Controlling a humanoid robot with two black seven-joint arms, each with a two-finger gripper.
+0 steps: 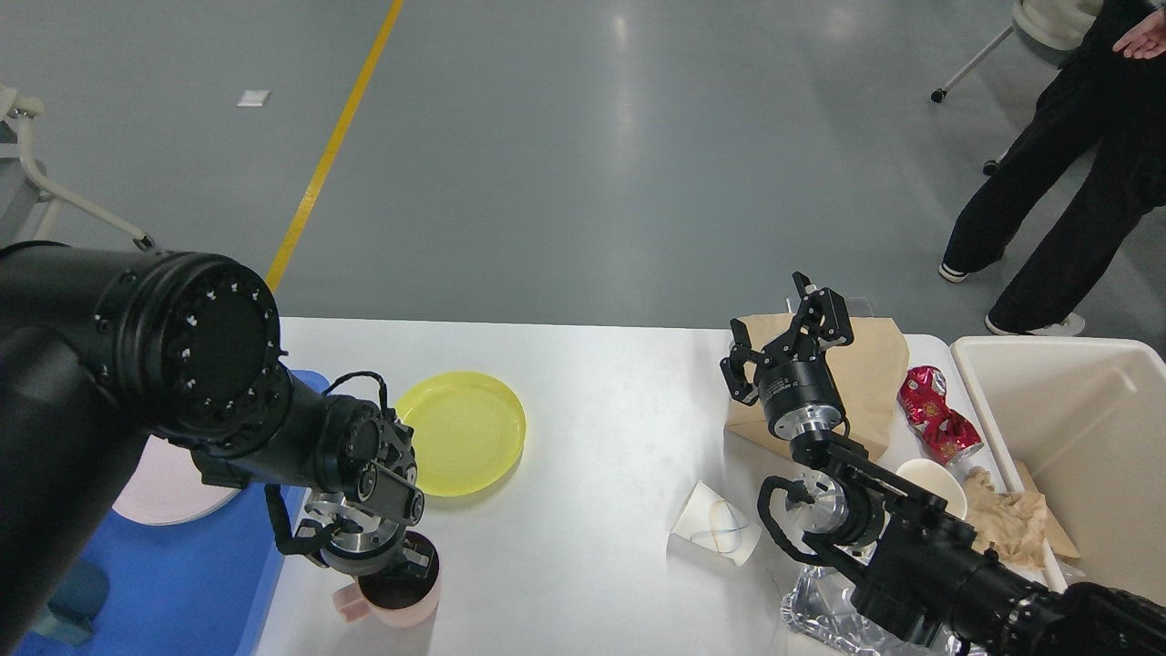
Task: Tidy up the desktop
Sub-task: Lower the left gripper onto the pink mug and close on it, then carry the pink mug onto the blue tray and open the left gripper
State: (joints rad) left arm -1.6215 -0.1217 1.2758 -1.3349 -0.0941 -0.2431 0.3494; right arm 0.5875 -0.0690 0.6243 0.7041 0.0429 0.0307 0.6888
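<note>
The white surface (592,437) fills the near middle. At its near left edge, a pink cup (392,597) is covered by the left gripper (387,569); how its jaws stand cannot be told. The right gripper (783,342) is held over brown paper (870,369), jaws wide and empty. A yellow plate (465,433) is seen beside the left arm.

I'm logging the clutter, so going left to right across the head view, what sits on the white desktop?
Blue plastic tray → pink mug → round yellow plastic plate → flattened white paper cup → brown paper bag → crumpled red foil wrapper.
</note>
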